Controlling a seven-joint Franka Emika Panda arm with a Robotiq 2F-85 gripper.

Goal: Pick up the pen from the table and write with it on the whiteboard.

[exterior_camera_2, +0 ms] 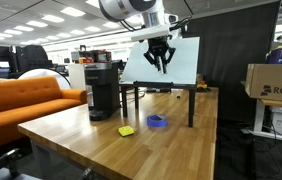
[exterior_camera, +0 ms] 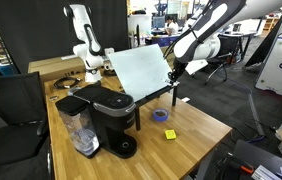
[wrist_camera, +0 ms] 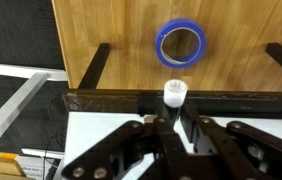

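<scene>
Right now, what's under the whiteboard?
Its black stand on the table; blue tape lies just past the front rail. The table beneath is in open view between the stand's legs.

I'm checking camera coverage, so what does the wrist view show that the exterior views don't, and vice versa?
Clear only in the wrist view: the pen, pale end forward, clamped between the jaws. Only the exterior views: the coffee maker and the yellow note. Both: the shut gripper, the blue tape roll, the whiteboard and the table.
</scene>
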